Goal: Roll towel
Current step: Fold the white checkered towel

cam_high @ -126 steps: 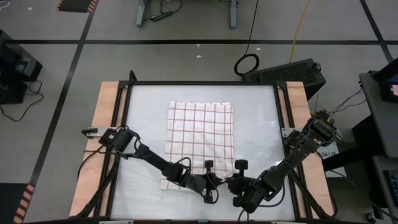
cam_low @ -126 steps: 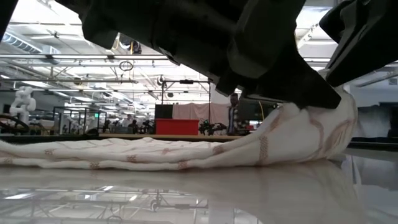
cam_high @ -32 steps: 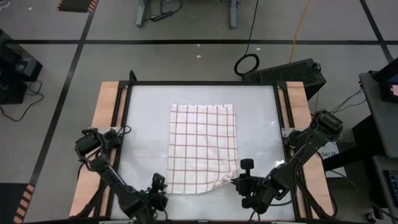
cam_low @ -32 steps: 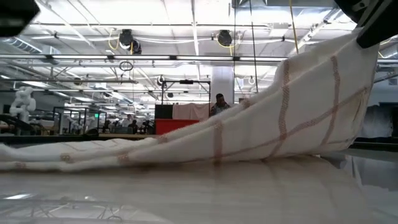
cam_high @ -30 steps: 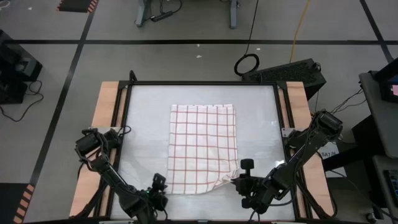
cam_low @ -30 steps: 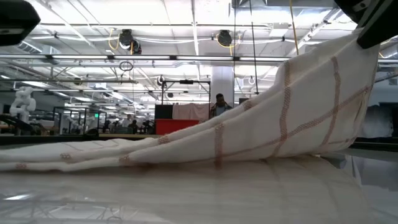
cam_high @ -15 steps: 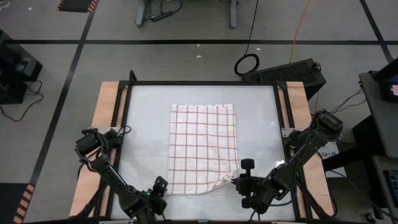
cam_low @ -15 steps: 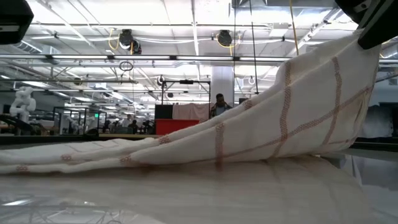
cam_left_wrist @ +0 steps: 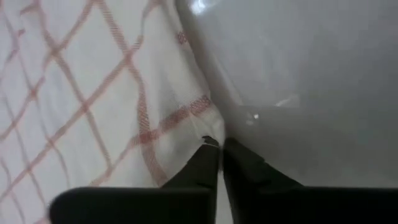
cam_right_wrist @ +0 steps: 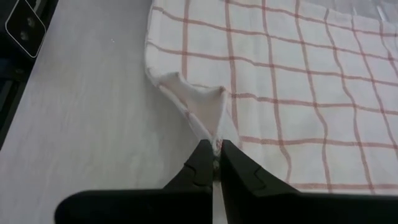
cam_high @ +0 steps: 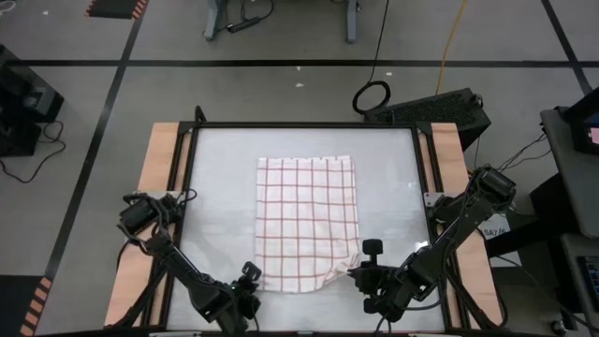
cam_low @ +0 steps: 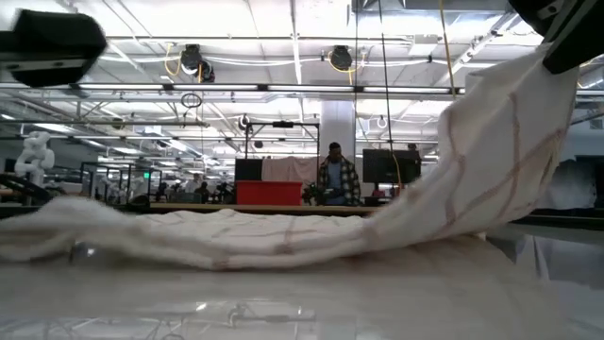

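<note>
— Since a second ago our left gripper (cam_high: 251, 292) has slid in along the near edge of the worktop (cam_high: 393, 178) and reached the towel's (cam_high: 307, 220) near left corner; the cloth there now sits bunched up in the low view, where it lay flat before.

— And its fingers? We see them drawn together in the left wrist view, tips (cam_left_wrist: 219, 152) right at the corner's hem. They look closed on the towel edge, though the pinch itself is small.

— Agreed. Our right gripper (cam_high: 359, 271) has not shifted. Its fingers (cam_right_wrist: 214, 163) are shut on the near right corner, which stands lifted off the worktop in a little peak.

— In the low view that corner hangs up high at the right (cam_low: 500, 142), cloth sloping down from it to the surface.

— Farther out, the rest of the towel lies flat in the middle of the worktop, its far edge straight and short of the far rim.

— Beyond the table, a person (cam_low: 332, 179) stands in the room behind.
</note>
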Robot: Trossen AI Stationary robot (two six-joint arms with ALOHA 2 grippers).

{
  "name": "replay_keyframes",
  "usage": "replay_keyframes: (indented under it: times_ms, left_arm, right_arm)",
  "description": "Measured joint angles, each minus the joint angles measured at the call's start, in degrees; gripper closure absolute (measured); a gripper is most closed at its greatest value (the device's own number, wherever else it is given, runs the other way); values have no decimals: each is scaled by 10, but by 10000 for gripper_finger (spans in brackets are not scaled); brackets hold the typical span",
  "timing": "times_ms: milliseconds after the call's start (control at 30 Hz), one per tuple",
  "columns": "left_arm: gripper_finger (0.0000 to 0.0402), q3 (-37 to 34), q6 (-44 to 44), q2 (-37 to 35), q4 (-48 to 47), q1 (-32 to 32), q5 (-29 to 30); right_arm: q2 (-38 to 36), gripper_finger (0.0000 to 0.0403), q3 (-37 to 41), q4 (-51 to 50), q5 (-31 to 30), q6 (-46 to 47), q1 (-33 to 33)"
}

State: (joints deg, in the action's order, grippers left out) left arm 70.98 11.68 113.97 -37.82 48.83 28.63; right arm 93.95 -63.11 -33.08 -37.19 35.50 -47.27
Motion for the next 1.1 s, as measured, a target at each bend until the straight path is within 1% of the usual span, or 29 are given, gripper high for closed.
replay_keyframes:
  times_ms: [67, 133, 267, 367, 467, 600, 700, 767, 833, 933, 1000, 1067, 1100]
  left_arm:
    - [393, 0, 0, 1, 3, -6, 10]
    - [392, -1, 7, -2, -3, -6, 28]
    - [395, 3, 22, -42, -54, -6, 86]
    - [397, 4, 40, -100, -96, -7, 131]
    - [398, 4, 43, -166, -122, -8, 181]
    - [398, 5, 38, -256, -165, -16, 297]
    - [399, 5, 27, -319, -189, -46, 350]
    - [399, 5, 25, -355, -207, -78, 357]
    - [399, 5, 28, -382, -221, -117, 352]
    - [399, 5, 25, -406, -225, -163, 304]
    - [400, 5, 25, -410, -223, -172, 257]
    - [400, 5, 24, -409, -210, -158, 219]
    - [400, 5, 21, -408, -197, -146, 208]
  right_arm:
    - [0, 402, 0, -2, 0, -1, 0]
    - [0, 402, 0, -7, -7, -1, 0]
    - [-17, 402, 0, -33, -49, -3, 0]
    - [-53, 402, 0, -54, -83, -22, 5]
    - [-102, 402, 0, -70, -139, -51, 13]
    - [-173, 402, 0, -77, -200, -109, 34]
    - [-226, 402, 0, -77, -235, -162, 65]
    - [-259, 402, 0, -77, -249, -192, 89]
    - [-288, 402, 0, -76, -242, -211, 114]
    - [-320, 402, 0, -77, -209, -213, 139]
    - [-328, 402, 0, -73, -164, -205, 137]
    - [-329, 402, 0, -60, -117, -195, 119]
    - [-328, 402, 0, -48, -104, -195, 108]
